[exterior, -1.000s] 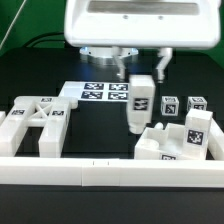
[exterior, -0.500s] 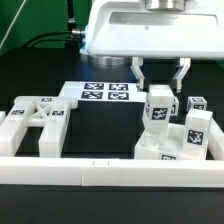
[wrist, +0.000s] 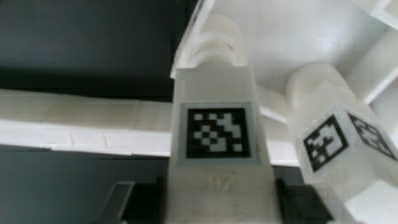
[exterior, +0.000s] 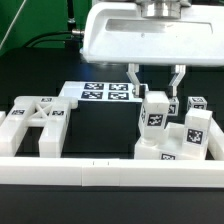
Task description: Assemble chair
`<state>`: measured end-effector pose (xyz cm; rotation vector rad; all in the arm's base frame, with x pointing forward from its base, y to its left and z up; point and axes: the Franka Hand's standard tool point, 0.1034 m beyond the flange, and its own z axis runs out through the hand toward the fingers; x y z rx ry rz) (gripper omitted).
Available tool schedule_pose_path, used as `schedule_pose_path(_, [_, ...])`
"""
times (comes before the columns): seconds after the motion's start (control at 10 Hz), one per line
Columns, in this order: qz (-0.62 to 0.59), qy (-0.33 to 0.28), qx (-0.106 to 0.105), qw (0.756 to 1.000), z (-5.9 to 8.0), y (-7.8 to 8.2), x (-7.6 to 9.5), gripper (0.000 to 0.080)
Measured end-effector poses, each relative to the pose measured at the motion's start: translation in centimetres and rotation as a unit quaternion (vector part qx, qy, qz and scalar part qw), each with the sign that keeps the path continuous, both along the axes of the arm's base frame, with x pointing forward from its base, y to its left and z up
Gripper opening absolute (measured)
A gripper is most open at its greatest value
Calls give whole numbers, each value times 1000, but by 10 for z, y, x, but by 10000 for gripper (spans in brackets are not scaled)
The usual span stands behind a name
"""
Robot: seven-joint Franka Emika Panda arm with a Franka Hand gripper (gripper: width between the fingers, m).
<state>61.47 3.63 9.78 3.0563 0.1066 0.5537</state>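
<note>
Exterior view: hand (exterior: 156, 96) is clamped on an upright tagged chair piece (exterior: 155, 118) hanging straight below it, by the notched block (exterior: 192, 140); contact unclear. X-braced frame (exterior: 35, 122) sits well away from the hand, toward the exterior view's left. Wrist view: chair piece (wrist: 217, 120) sits between the fingers (wrist: 125, 204), with a second tagged piece (wrist: 338, 135) just beside it.

Chair piece (wrist: 217, 120) clear in wrist view, one end cut off by edge

We see our gripper (exterior: 156, 90) pointing down at a tilt under its white wrist housing (exterior: 150, 35). Its two fingers (exterior: 134, 78) clamp a tagged chair piece (exterior: 155, 112), which extends below the claw.
</note>
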Motion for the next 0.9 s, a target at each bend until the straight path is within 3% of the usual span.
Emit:
schedule_pose_path(0.4, [9,-32,-5,999,-4,9,-1,285])
schedule_pose_path(0.5, [9,-32,-5,999,-4,8,-1,341])
schedule_pose_path(0.6, [9,-32,-5,999,-4,8,-1,477])
schedule_pose_path(0.7, [9,-32,-5,999,-4,8,-1,477])
schedule_pose_path(0.8, [9,-27,-6,1000,-4,6,-1,610])
schedule_pose_path(0.9, [4,-6,-4,1000,-1,-5,0,637])
